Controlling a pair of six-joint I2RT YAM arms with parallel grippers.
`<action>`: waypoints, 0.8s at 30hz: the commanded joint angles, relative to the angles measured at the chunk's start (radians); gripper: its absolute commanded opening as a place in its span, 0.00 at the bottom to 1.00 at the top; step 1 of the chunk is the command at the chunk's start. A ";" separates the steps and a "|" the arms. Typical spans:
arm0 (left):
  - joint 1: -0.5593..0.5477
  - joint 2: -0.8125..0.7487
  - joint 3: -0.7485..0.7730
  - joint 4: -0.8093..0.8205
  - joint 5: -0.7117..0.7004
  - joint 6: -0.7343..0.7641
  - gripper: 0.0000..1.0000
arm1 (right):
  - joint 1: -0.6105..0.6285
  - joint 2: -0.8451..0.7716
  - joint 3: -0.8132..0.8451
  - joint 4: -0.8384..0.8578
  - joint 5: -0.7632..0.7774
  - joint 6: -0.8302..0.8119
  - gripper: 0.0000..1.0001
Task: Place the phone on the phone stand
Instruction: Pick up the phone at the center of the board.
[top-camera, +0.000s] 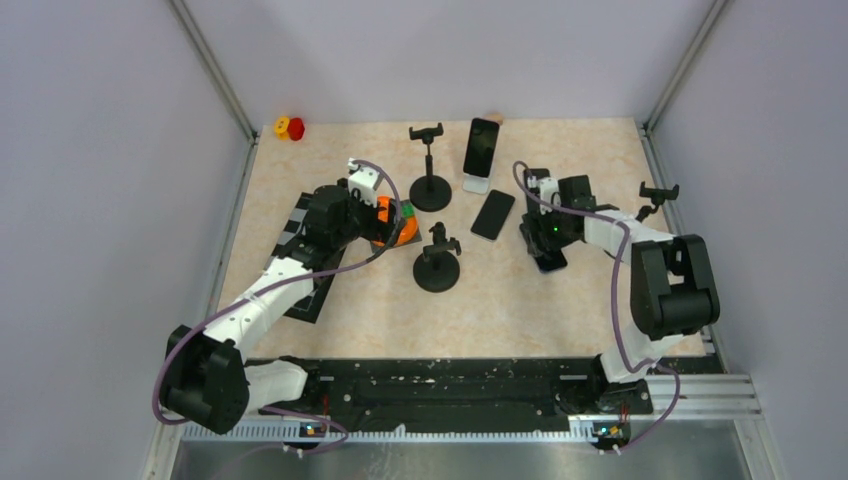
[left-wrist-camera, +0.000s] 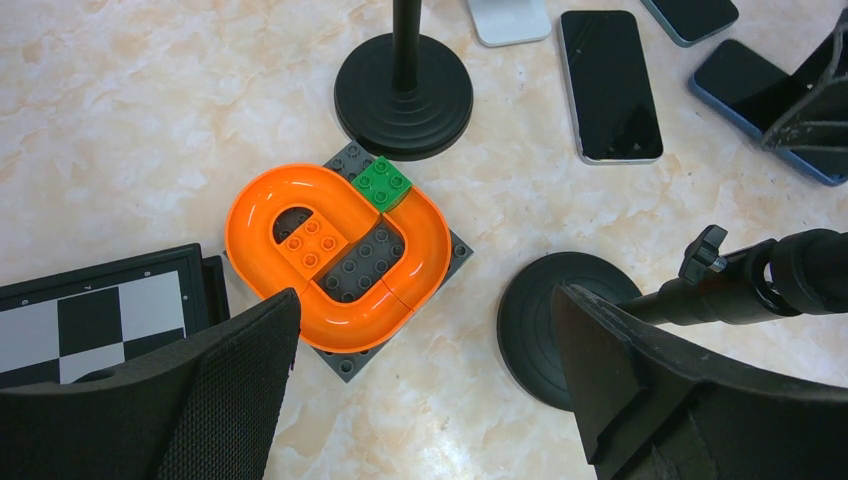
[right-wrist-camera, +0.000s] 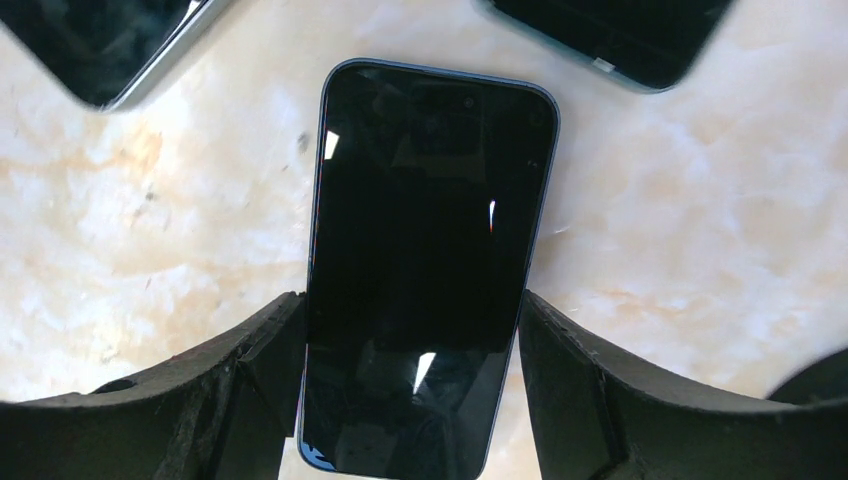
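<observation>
A dark phone with a blue edge (right-wrist-camera: 430, 200) lies lengthwise between my right gripper's (right-wrist-camera: 412, 310) fingers, which press on both its long sides. In the top view the right gripper (top-camera: 545, 240) is right of centre, with that phone (top-camera: 550, 263) under it, low over the table. A short black phone stand (top-camera: 437, 262) stands mid-table; its round base (left-wrist-camera: 530, 310) is by my left gripper's right finger. My left gripper (left-wrist-camera: 425, 300) is open and empty, above the table between that base and an orange toy track (left-wrist-camera: 335, 255).
A taller stand (top-camera: 430, 165) is behind the short one, and a third (top-camera: 657, 195) is at the right edge. One phone (top-camera: 480, 148) leans on a white holder; another (top-camera: 492, 214) lies flat. A chessboard (left-wrist-camera: 90, 320) lies at the left. Red and yellow pieces (top-camera: 290, 127) sit at the back left.
</observation>
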 joint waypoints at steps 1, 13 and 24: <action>0.002 -0.013 0.024 0.018 0.015 0.010 0.99 | 0.041 -0.087 -0.034 0.014 -0.083 -0.097 0.29; 0.003 -0.013 0.023 0.020 0.018 0.015 0.99 | 0.091 -0.142 -0.074 0.003 -0.162 -0.181 0.28; 0.003 0.028 0.136 -0.024 0.137 0.073 0.99 | 0.152 -0.222 -0.016 0.033 -0.147 -0.186 0.27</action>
